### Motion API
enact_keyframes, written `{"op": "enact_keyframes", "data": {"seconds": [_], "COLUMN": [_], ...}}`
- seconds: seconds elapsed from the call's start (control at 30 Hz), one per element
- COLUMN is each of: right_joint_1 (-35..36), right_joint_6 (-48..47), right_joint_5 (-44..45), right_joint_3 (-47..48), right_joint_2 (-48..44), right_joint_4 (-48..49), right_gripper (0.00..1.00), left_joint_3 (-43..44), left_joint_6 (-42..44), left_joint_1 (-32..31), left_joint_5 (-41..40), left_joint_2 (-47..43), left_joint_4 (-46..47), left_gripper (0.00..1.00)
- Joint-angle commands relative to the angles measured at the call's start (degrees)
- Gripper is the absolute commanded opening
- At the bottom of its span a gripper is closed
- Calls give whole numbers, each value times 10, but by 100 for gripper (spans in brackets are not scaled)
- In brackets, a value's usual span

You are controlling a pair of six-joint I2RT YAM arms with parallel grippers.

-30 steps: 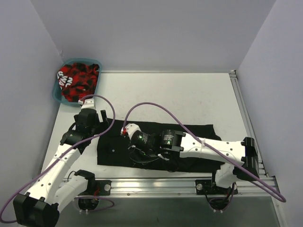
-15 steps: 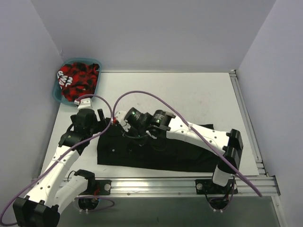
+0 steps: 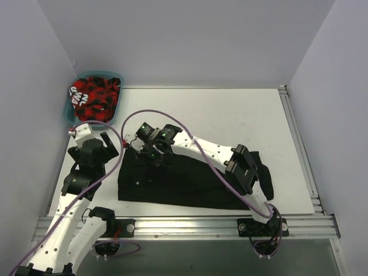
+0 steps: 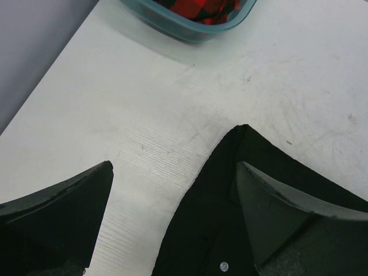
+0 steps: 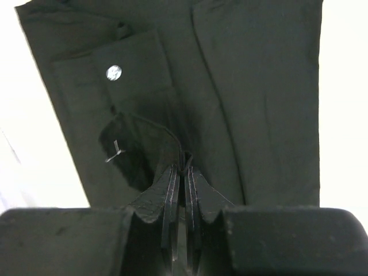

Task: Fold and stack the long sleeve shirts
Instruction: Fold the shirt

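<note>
So the black shirt (image 3: 190, 184) is flat along the desk's (image 3: 230, 115) lower edge, with the right fingers (image 5: 172, 195) pinching a fold near its upper-left edge. The left fingers (image 4: 57, 201) are spread wide to the left of that corner. There's open desk above and right, and the teal basket (image 3: 68, 112) sits at the upper left.

A white surface (image 3: 230, 115) is edged with a metal rail (image 3: 190, 224) along its near side. A black long sleeve shirt (image 3: 172, 187) is laid across the near half, with its length running left to right and its left end folded into a straight edge. Small pale buttons (image 4: 223, 266) are seen near that end, and the cloth is raised off the surface close to the far left corner of the shirt. A teal basket (image 4: 184, 33) is set in the far left corner, apart from the shirt
</note>
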Motion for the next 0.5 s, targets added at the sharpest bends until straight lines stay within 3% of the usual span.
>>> {"op": "enact_keyframes", "data": {"seconds": [0.0, 0.37, 0.47], "right_joint_1": [-10, -31, -28], "right_joint_6": [-25, -31, -31], "right_joint_5": [-10, 15, 22], "right_joint_3": [35, 139, 154], "right_joint_2": [22, 107, 118], "right_joint_4": [8, 46, 47], "right_gripper": [0, 2, 21], "left_joint_3": [-3, -3, -4], "left_joint_6": [-11, -10, -7], "left_joint_1": [4, 9, 8], "left_joint_5": [-23, 2, 9], "left_joint_2": [-6, -1, 0], "left_joint_4": [6, 12, 15], "left_gripper": [97, 97, 97]}}
